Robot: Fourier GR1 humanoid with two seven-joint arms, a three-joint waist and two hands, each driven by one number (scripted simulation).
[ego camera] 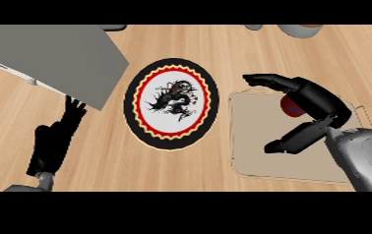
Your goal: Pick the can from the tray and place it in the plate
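Note:
A round plate (172,102) with a black rim, red ring and dark drawing lies in the middle of the wooden counter. To its right is a flat beige tray (269,159). The can (291,105), red with a blue patch, sits on the tray's far part and is mostly hidden under my right hand (316,100). That hand arches over the can, its fingers (270,80) stretched toward the plate and its thumb (291,139) spread apart on the near side, not closed on the can. My left hand (52,142) rests open at the lower left, fingers up.
A large grey slab (58,56) with a white edge covers the counter's upper left, close to the plate's left rim. At the far edge stand a small grey object (254,26) and a grey cup (301,30). Bare wood lies between my left hand and the plate.

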